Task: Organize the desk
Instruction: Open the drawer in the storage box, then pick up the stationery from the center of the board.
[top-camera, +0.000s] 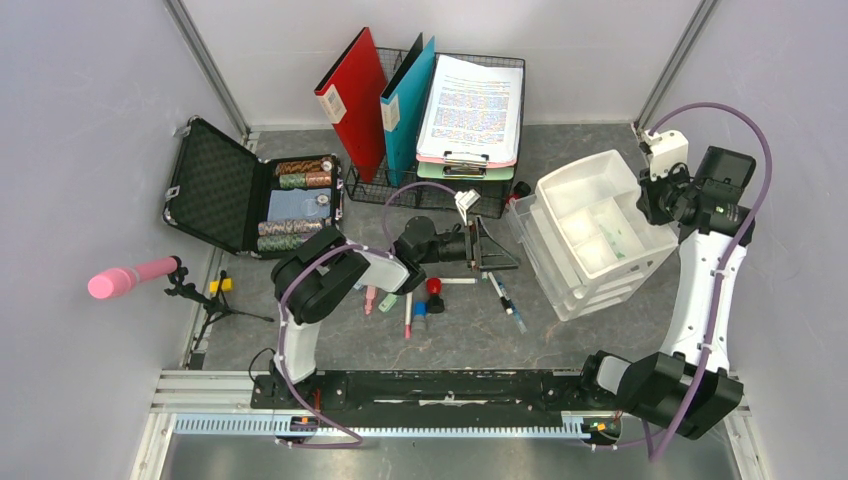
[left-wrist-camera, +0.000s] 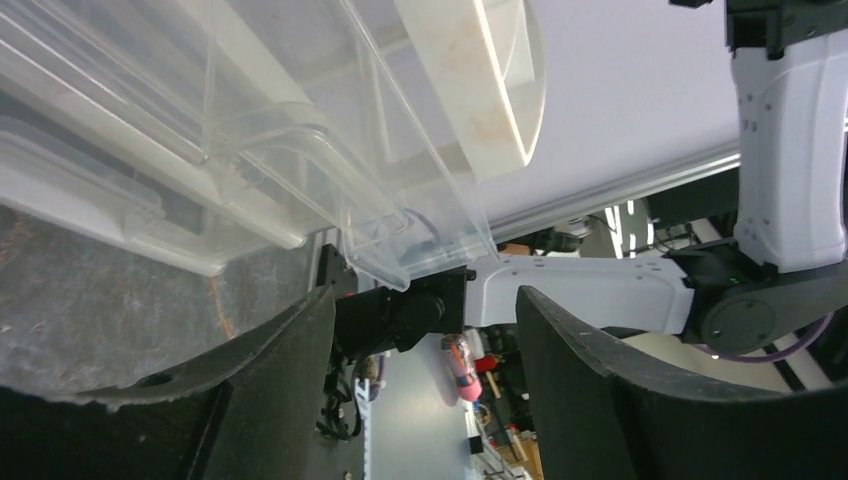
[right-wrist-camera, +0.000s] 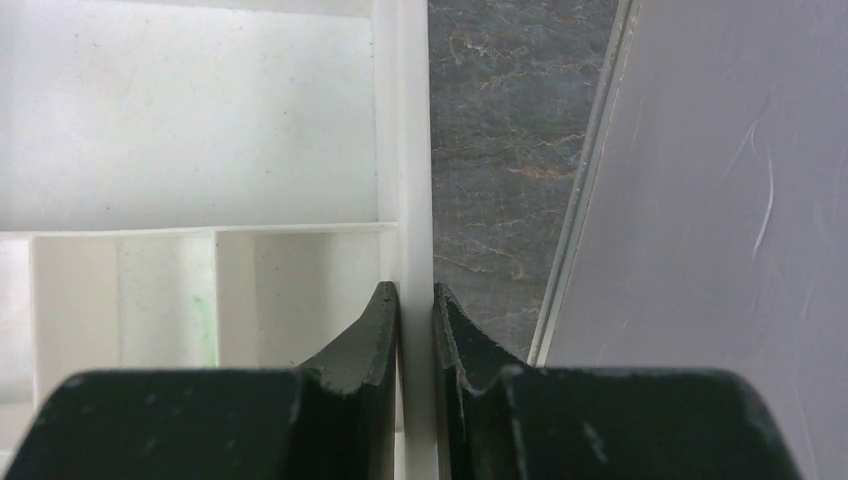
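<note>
Two claws inspected. My right claw (right-wrist-camera: 415, 295) is clenched on the outer rim of the white tray (right-wrist-camera: 200, 120), one pad on either side of the wall. That tray sits atop the clear drawer unit (top-camera: 575, 285). My left claw (left-wrist-camera: 425, 300) stands released, fingers apart with nothing between them, raised well above the desk and facing the drawer unit's front. The desk (top-camera: 460, 340), dark grey and mottled, lies beneath both arms, with pens and markers (top-camera: 425, 300) scattered loose under my left arm.
</note>
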